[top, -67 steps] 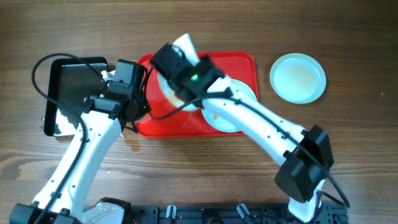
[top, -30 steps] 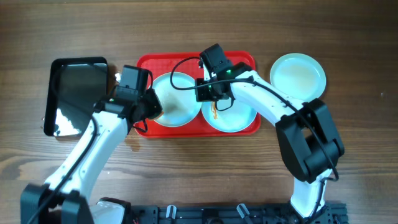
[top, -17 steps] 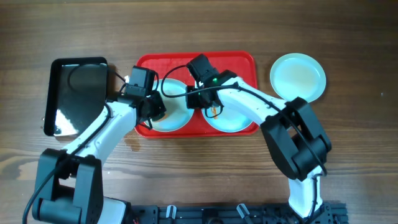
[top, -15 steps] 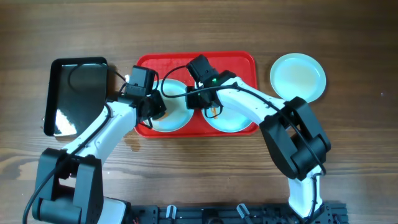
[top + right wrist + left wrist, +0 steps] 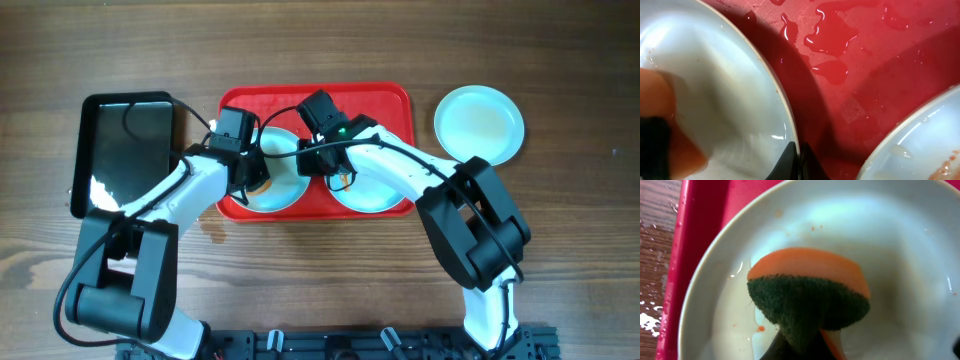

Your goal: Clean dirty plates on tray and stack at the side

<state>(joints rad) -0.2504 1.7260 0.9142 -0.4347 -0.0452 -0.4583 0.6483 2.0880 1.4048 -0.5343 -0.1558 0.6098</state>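
Observation:
Two pale mint plates lie on the red tray (image 5: 375, 100): a left plate (image 5: 285, 185) and a right plate (image 5: 375, 192) with orange-brown smears. A third plate (image 5: 480, 125) sits on the table to the tray's right. My left gripper (image 5: 254, 178) is shut on an orange and dark green sponge (image 5: 807, 297) pressed into the wet left plate (image 5: 890, 245). My right gripper (image 5: 799, 162) is shut on the left plate's rim (image 5: 785, 115), pinching its right edge; the sponge shows blurred at the view's left (image 5: 660, 125). The right plate's edge (image 5: 920, 145) is at lower right.
A glossy black tray (image 5: 125, 150) lies left of the red tray. Water drops pool on the red tray's floor (image 5: 832, 37) and on the wood by its left edge (image 5: 652, 320). The right arm reaches over the tray's middle.
The right gripper came down to the left plate's rim. The left gripper came onto the left plate with the sponge and shifted slightly right.

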